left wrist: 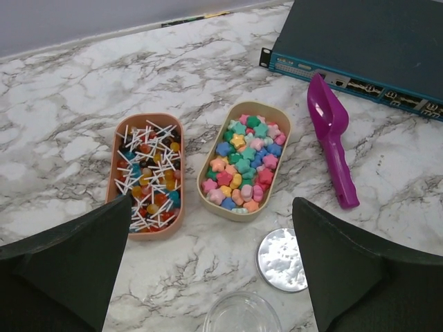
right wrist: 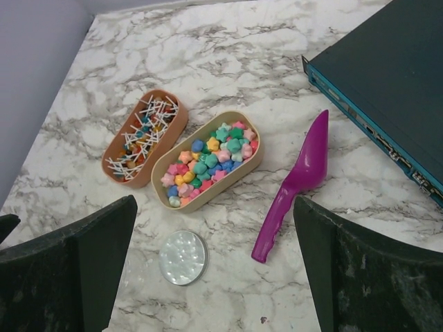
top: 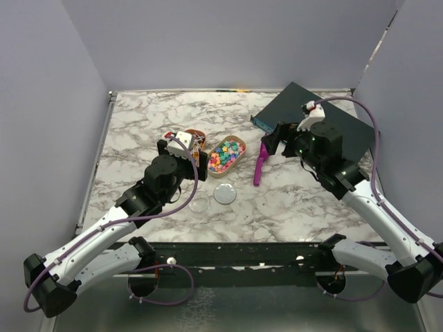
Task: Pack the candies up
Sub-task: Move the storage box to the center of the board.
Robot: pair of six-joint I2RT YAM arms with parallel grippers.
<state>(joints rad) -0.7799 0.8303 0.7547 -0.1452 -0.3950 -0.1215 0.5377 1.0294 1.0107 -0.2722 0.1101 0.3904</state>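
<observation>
The candies (top: 225,156), small pastel star and flower shapes, fill a beige oval tray (top: 241,142) at mid-table. They also show in the left wrist view (left wrist: 243,162) and the right wrist view (right wrist: 208,162). A purple scoop (top: 259,164) lies on the table right of the tray. A small clear jar (top: 199,204) and its silver lid (top: 224,194) sit in front of the tray. My left gripper (left wrist: 211,202) is open and empty, above the table near the trays. My right gripper (right wrist: 214,200) is open and empty, above the scoop (right wrist: 294,185).
An orange oval tray of lollipops with white sticks (top: 197,140) stands just left of the candy tray. A dark flat network switch (top: 311,117) lies at the back right, under my right arm. Grey walls close in the table on three sides.
</observation>
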